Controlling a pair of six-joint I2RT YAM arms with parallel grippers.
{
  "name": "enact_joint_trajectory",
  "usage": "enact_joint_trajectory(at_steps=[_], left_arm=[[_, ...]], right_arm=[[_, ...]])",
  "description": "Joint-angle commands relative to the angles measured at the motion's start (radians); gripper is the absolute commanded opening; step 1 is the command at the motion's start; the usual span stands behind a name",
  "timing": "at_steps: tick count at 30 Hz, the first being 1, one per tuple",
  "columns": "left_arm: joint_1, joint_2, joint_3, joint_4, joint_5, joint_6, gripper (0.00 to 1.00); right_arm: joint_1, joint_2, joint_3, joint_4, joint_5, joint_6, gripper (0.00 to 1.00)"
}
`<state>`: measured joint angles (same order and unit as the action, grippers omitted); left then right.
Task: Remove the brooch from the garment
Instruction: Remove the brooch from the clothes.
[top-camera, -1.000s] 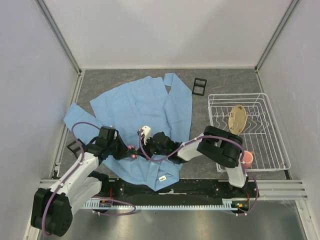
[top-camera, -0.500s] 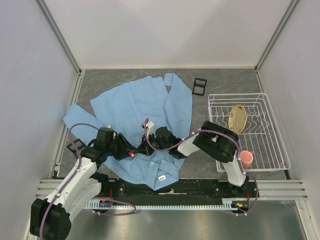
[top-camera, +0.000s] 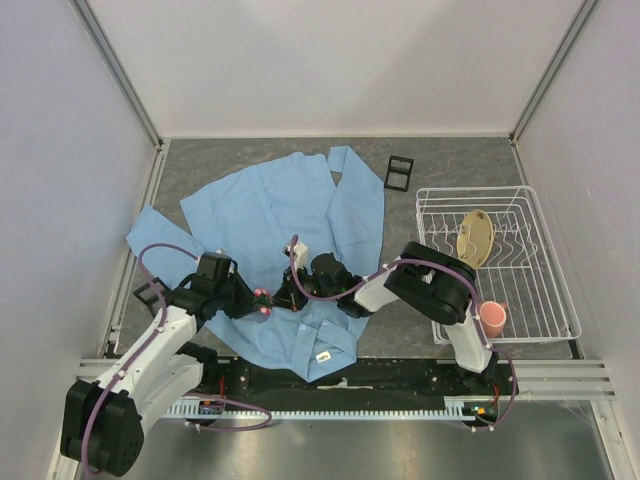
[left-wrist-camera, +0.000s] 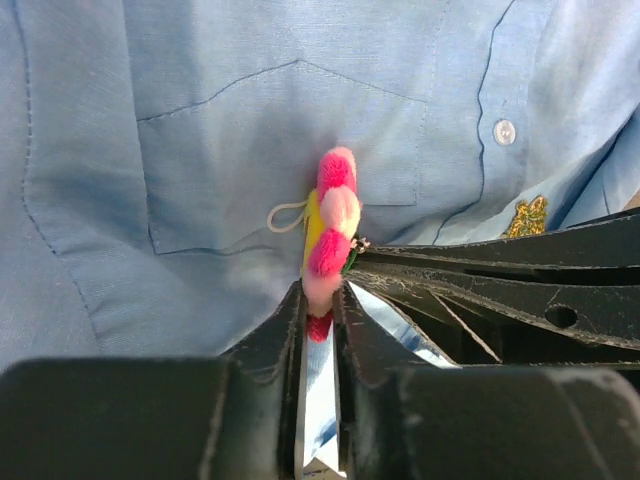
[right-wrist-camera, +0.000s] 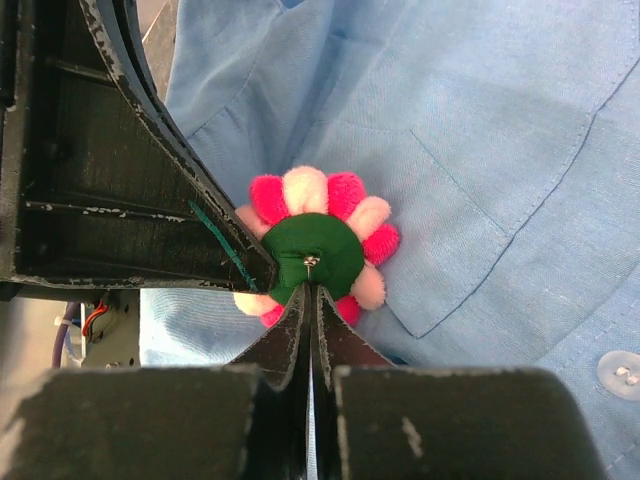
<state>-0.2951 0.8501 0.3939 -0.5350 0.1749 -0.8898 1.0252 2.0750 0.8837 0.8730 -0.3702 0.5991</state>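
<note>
The light blue shirt (top-camera: 280, 215) lies spread on the grey table. The pink flower brooch (top-camera: 262, 303) stands on edge over the shirt's chest pocket (left-wrist-camera: 230, 170). My left gripper (left-wrist-camera: 320, 300) is shut on the brooch's lower petals (left-wrist-camera: 335, 215). In the right wrist view the brooch's green back (right-wrist-camera: 315, 250) faces the camera, with a small metal pin at its middle. My right gripper (right-wrist-camera: 310, 290) is shut, its tips touching the green back just under that pin. Both grippers meet at the brooch in the top view, left (top-camera: 250, 300) and right (top-camera: 283, 297).
A dull gold emblem (left-wrist-camera: 527, 215) and a white button (left-wrist-camera: 504, 131) sit on the shirt right of the pocket. A white wire rack (top-camera: 495, 262) holds a tan plate (top-camera: 475, 237). A pink cup (top-camera: 492, 318) and a black frame (top-camera: 398, 172) are also there.
My right gripper has turned and closed in on the brooch from the right. The left arm has shifted slightly while keeping hold of the brooch.
</note>
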Motion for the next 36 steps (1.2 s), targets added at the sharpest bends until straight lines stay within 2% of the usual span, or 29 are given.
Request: enact_joint_trajectory(at_steps=[1,3,16,18,19,21,26,31,36], left_arm=[[-0.003,0.001,0.01,0.036,-0.028,0.031,0.12],[-0.001,0.013,0.013,0.033,-0.014,0.043,0.02],[-0.004,0.02,-0.009,0.049,-0.006,0.029,0.02],[-0.003,0.018,-0.027,0.058,0.001,0.02,0.02],[-0.003,0.017,-0.032,0.063,0.003,0.012,0.02],[-0.003,0.012,-0.044,0.063,0.005,0.005,0.02],[-0.003,-0.006,-0.038,0.052,-0.006,-0.006,0.02],[-0.003,0.001,-0.036,0.044,-0.017,-0.006,0.02],[-0.003,0.007,-0.035,0.044,-0.018,-0.003,0.02]], right_arm=[[0.003,0.014,0.04,0.057,-0.033,0.018,0.0],[0.003,0.019,0.055,0.047,-0.03,0.021,0.0],[-0.013,0.04,0.109,-0.011,-0.024,0.028,0.0],[-0.013,0.037,0.116,-0.047,-0.018,0.018,0.04],[-0.013,0.033,0.118,-0.06,-0.006,0.015,0.13],[-0.013,0.022,0.127,-0.11,0.011,-0.008,0.18],[-0.013,0.011,0.149,-0.187,0.043,-0.039,0.2],[-0.013,-0.007,0.126,-0.175,0.031,-0.038,0.28],[-0.013,-0.026,0.123,-0.166,-0.005,-0.018,0.3]])
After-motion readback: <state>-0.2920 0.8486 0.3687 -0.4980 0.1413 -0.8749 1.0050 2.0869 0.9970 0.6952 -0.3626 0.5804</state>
